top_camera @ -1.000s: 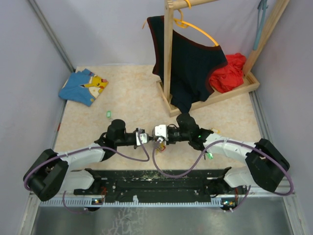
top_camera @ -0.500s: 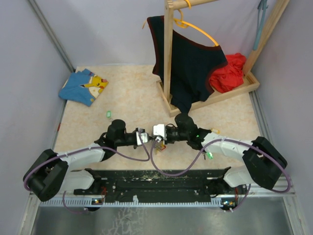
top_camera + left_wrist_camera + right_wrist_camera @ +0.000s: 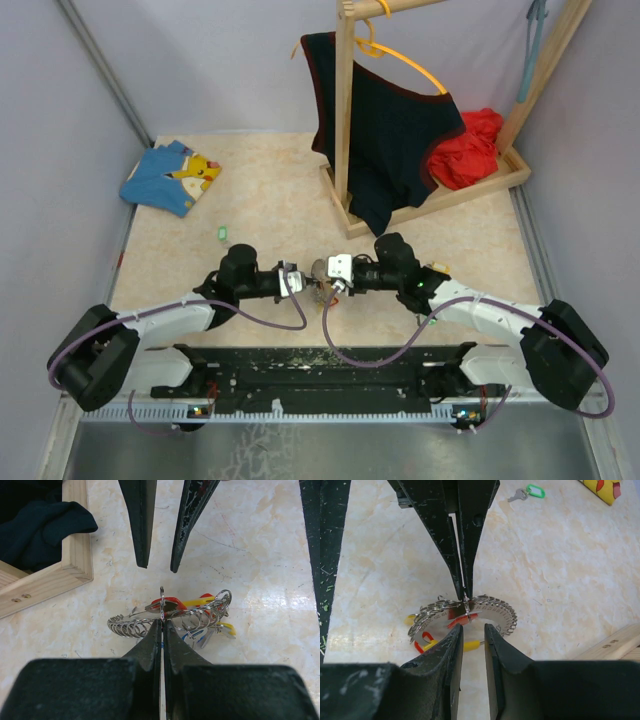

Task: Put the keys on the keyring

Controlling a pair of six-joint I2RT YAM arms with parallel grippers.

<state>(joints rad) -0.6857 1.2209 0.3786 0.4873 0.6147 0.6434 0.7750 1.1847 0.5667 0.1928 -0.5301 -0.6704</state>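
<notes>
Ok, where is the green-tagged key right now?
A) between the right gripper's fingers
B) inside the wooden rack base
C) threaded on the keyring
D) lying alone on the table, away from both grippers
D: the green-tagged key lies alone on the table, far from the keyring that the left gripper pinches; the right gripper stands open with nothing in it.

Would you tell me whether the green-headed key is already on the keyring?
No, the green-headed key lies alone on the table, well apart from the keyring that the left gripper pinches.
</notes>
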